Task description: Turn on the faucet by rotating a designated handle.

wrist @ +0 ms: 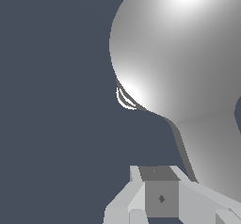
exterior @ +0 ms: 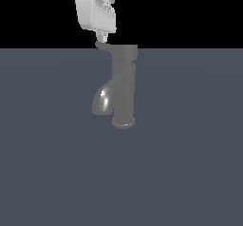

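The faucet (exterior: 124,87) is a grey upright cylinder on a flared base, with a glossy curved spout (exterior: 102,100) low on the exterior view's left. Its wider cap (exterior: 125,52) carries the handle (exterior: 102,45), a thin flat lever jutting toward the exterior view's left. My white gripper (exterior: 100,36) hangs straight above the lever's tip, fingertips just over it or touching it. In the wrist view the rounded cap (wrist: 183,44) fills the upper right and the handle (wrist: 209,148) runs from it toward my gripper (wrist: 160,190). The fingers look shut with nothing held.
The faucet stands on a flat dark blue-grey floor (exterior: 190,173) that stretches out all around it. A black background lies behind the arm above the floor's far edge. No other objects are in view.
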{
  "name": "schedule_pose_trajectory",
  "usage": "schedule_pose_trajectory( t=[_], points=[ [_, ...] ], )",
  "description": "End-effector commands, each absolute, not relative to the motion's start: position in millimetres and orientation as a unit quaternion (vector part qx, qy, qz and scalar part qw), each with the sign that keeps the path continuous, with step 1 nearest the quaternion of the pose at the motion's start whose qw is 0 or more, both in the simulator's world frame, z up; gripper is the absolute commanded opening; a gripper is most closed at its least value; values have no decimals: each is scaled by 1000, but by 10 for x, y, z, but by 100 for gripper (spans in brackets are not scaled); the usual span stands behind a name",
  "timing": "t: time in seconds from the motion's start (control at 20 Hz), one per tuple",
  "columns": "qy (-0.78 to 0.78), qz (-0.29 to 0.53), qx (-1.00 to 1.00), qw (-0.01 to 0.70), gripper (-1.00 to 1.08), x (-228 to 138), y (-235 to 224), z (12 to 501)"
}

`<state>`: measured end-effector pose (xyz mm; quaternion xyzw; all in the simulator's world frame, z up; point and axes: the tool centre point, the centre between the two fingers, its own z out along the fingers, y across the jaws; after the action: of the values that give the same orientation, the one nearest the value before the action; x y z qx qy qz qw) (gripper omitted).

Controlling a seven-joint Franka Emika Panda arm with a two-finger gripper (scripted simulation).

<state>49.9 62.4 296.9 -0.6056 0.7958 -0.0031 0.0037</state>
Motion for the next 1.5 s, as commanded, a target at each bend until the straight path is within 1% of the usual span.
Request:
schedule_pose_trajectory(
  t=[0.0,0.2,0.3,1.45],
  points=[
    [794,0,-608,0,-100,390,707,2967],
    [794,0,-608,0,-100,293,763,2968],
    [795,-4,-607,2,-100,348,724,2968],
    [794,-1,-608,0,-100,-254,628,2969]
  ],
)
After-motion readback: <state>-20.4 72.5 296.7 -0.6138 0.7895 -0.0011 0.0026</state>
